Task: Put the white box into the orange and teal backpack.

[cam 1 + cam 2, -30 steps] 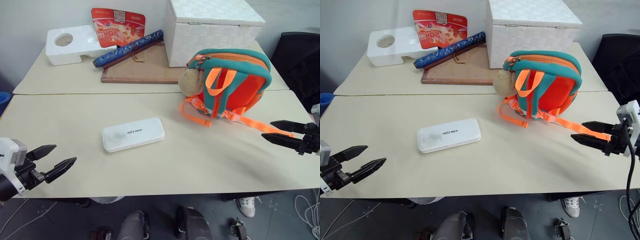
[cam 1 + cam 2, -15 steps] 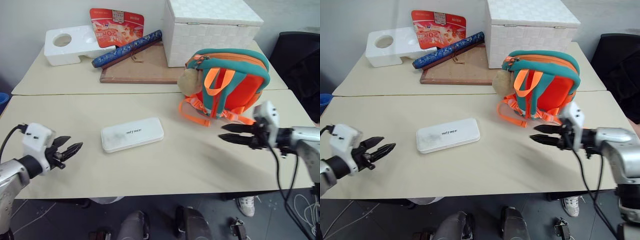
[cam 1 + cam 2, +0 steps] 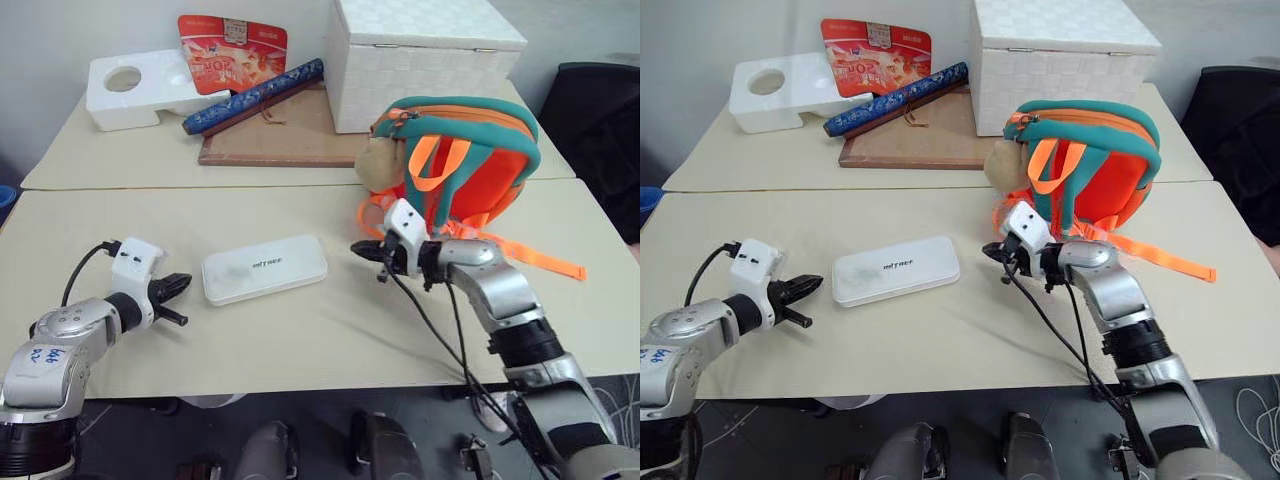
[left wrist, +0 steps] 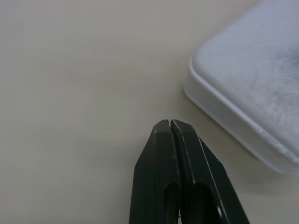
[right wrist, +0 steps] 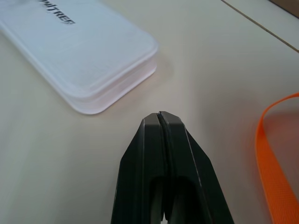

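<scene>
The flat white box with small dark lettering lies on the beige table, near its middle. My left gripper is shut and empty, its tip a short way off the box's left end. My right gripper is shut and empty too, pointing at the box's right end with a small gap. The orange and teal backpack stands upright behind the right gripper, a tan plush toy hanging at its left side and orange straps trailing on the table.
At the back stand a large white woven box, a white foam block with a round hole, a wooden board with a blue roll, and a red printed card. A dark chair is at far right.
Both grippers have shut. The left one moved in toward the box's left end. The right one swept far left, from beside the straps to the box's right end.
</scene>
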Motion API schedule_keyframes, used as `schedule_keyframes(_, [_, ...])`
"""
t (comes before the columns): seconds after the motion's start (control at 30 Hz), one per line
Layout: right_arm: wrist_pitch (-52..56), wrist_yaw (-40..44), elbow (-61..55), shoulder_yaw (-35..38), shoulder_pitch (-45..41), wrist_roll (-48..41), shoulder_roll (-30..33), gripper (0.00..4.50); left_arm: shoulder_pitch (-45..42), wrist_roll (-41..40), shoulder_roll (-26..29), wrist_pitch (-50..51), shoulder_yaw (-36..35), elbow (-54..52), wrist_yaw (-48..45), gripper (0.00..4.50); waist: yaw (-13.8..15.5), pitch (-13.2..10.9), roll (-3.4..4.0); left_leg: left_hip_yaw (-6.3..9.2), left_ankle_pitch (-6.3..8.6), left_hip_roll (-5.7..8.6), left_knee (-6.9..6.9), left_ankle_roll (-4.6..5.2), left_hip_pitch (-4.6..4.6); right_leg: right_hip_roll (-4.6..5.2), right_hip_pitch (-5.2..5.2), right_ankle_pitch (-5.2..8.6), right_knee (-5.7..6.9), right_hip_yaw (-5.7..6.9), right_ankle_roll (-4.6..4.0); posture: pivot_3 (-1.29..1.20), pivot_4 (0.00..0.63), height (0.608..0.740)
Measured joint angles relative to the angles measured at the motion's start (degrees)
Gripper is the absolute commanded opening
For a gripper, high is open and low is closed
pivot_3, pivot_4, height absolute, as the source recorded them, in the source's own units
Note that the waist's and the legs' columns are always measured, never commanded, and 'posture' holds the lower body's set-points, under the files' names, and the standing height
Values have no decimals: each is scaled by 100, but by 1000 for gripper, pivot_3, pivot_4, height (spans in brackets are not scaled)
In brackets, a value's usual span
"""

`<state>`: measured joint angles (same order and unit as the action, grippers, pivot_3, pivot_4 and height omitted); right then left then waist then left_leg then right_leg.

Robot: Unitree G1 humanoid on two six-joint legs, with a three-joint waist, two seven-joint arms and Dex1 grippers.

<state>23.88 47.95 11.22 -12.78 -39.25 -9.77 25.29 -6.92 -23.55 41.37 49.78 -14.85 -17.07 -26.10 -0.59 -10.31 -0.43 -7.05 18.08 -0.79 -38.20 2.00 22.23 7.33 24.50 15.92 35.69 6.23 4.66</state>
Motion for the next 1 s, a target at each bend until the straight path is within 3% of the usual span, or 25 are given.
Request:
schedule_keyframes(0.23, [-294,-287,609,-188,-143,337,-548,0,-218,-33,-8,98,519,-11,-282,47,-25,0,-1,2,-4,0,0,-2,1,-1,0,0,4,0,0,0,150,740])
schedule_keyframes(0.57, [419,-187,-701,-30,530,297,-171,0,-668,258,6,-51,867,326,-464,47,-24,0,-1,3,-4,0,1,-2,0,-2,1,0,6,1,0,0,150,740])
schedule_keyframes(0.67, [500,-196,-891,-27,639,270,-151,0,-730,142,113,-29,783,546,-717,556,-64,0,-1,4,-6,-1,1,-4,0,-4,1,0,7,1,0,0,150,740])
schedule_keyframes(0.8, [500,-206,-885,-11,646,272,-64,0,-901,-236,317,358,417,1031,-1133,1773,-101,0,-1,4,-6,-1,2,-4,0,-6,1,0,6,2,0,0,150,740])
schedule_keyframes(1.0, [493,-210,-880,5,652,281,46,0,-1705,-1241,630,2118,-36,2340,-1884,3672,-103,-1,-2,2,-6,0,0,-3,1,-9,0,0,7,3,1,0,150,740])
